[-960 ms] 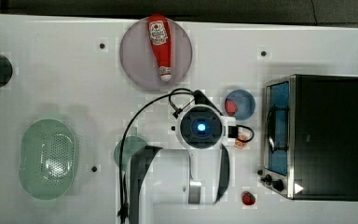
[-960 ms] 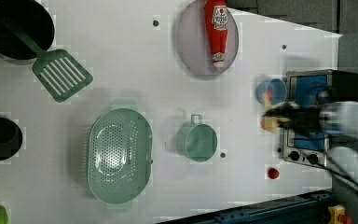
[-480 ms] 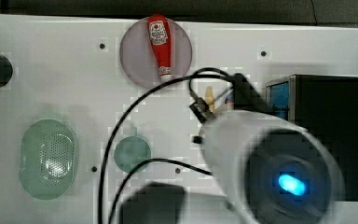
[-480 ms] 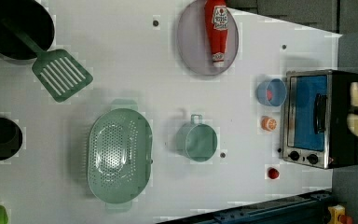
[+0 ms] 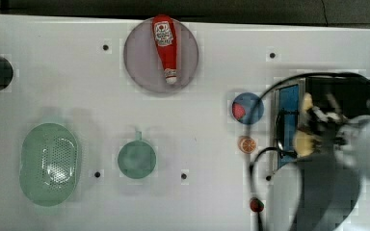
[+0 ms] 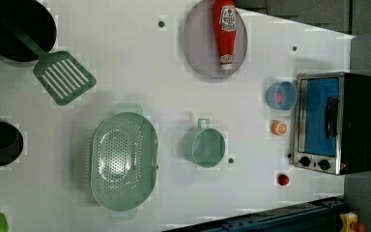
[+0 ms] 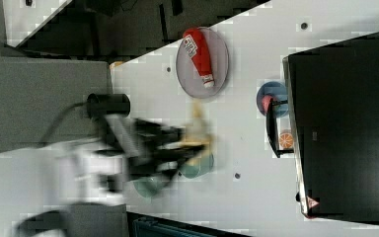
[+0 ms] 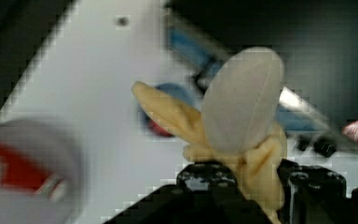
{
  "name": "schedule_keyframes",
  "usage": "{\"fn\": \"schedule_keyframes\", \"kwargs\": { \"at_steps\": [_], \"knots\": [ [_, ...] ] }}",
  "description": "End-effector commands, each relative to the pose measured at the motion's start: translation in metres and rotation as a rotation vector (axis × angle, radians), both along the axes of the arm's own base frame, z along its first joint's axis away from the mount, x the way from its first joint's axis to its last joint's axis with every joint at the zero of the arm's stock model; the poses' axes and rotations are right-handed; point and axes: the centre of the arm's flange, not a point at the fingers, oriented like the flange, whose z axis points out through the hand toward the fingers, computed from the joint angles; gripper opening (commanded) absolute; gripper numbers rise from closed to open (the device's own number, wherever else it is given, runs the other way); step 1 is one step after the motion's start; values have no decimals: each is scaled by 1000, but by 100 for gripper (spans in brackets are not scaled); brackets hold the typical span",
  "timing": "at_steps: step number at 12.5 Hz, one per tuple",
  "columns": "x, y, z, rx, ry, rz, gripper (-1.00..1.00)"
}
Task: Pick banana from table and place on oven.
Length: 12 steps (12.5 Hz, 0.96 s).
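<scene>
We see the gripper (image 8: 242,179) pinching the banana (image 8: 242,121) by its base, carried clear of the tabletop (image 5: 212,72) and hanging over the front of the oven (image 5: 347,91) in the top view. The flaps of the peel splay well beyond the jaws. Our worry: let go this close to the front edge, it could roll off the black top, down past the glass door.

Banana (image 5: 304,139) over the oven (image 5: 347,96), at the table's (image 5: 77,72) right end in the top view.
</scene>
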Motion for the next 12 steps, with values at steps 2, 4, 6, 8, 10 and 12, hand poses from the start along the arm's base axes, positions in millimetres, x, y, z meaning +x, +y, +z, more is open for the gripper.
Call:
{"fn": "schedule_keyframes", "kwargs": {
  "at_steps": [2, 4, 6, 8, 10, 12],
  "knots": [
    [-5, -80, -70, -67, 44, 253, -43],
    [-3, -108, -94, -109, 76, 307, -43],
    [3, -122, -108, -120, 111, 358, -43],
    [3, -129, -123, -111, 134, 397, -13],
    [4, -132, -128, -117, 136, 397, 32],
    [5, -130, -126, -116, 133, 400, 77]
  ]
}}
